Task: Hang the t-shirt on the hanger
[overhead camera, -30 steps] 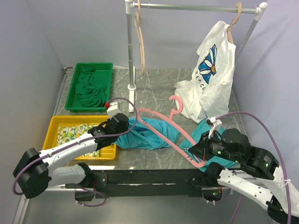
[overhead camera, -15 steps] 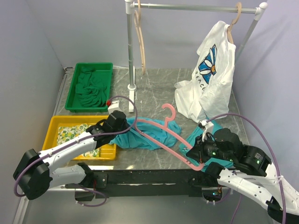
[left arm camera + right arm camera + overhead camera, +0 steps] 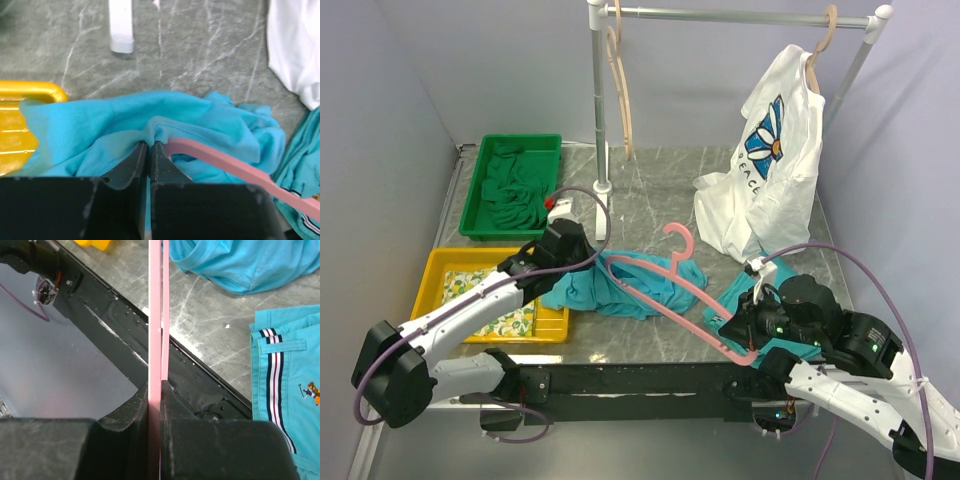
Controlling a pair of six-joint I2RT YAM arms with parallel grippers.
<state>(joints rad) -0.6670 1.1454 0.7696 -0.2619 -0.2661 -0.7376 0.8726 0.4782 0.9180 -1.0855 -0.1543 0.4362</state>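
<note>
The turquoise t-shirt [image 3: 605,285] lies bunched on the table's near middle; it also shows in the left wrist view [image 3: 150,117] and the right wrist view [image 3: 240,262]. My left gripper [image 3: 588,262] is shut on a fold of its cloth [image 3: 155,134], right beside the pink hanger's arm [image 3: 230,167]. The pink hanger [image 3: 690,290] slants over the shirt, its hook [image 3: 678,238] pointing away from me. My right gripper [image 3: 740,335] is shut on the hanger's near end [image 3: 155,340], over the table's front edge.
A teal garment with a striped edge and emblem [image 3: 285,390] lies under the right arm. A white flower-print shirt [image 3: 770,160] hangs on the rack [image 3: 720,15] with tan hangers [image 3: 620,80]. A green tray [image 3: 512,185] and a yellow tray [image 3: 455,290] stand at the left.
My left gripper has pulled the shirt's cloth up and away. The right gripper has shifted the hanger left, so its hook moved left over the shirt.
</note>
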